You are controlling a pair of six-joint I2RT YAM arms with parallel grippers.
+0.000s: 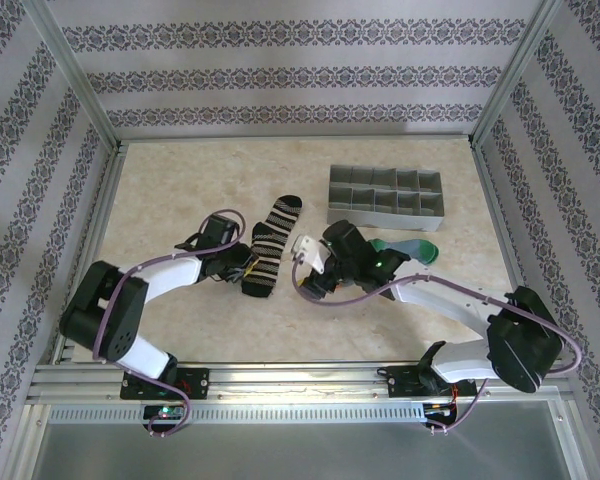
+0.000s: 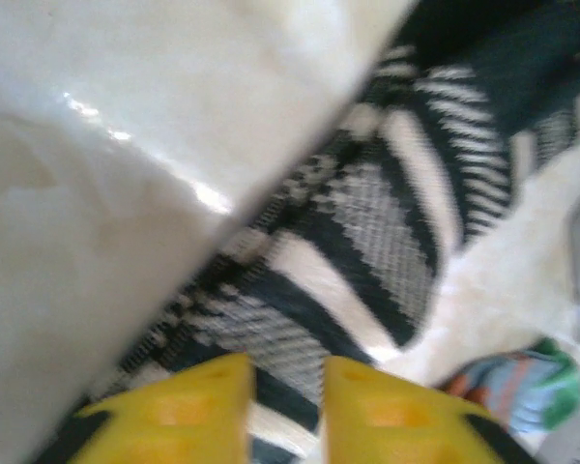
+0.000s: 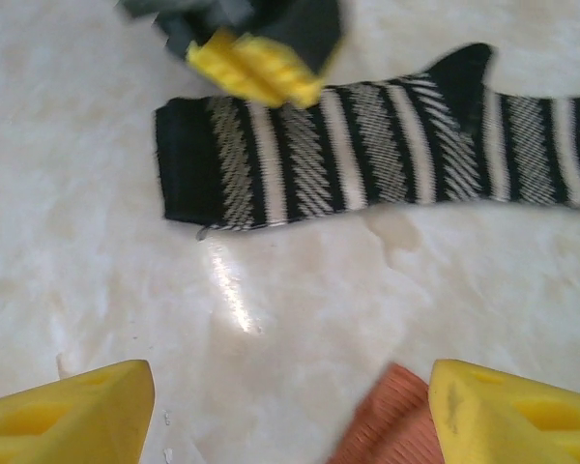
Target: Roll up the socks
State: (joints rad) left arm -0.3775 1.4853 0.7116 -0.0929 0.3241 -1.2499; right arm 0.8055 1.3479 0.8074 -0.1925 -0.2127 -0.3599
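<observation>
Table (image 1: 180, 170): pale, marbled, glossy top filling the middle of the top view; it catches bright glare in both wrist views.
Organiser tray (image 1: 385, 195): grey, rectangular, split into two rows of small compartments; it sits flat on the table in the upper right, near the back edge.
Walls (image 1: 300, 70): wallpaper with bands of dark ornamental pattern on the back and both sides.
Frame posts (image 1: 75, 75): bare aluminium bars rising at the back corners.
Front rail (image 1: 300, 410): perforated metal strip across the bottom of the frame.
</observation>
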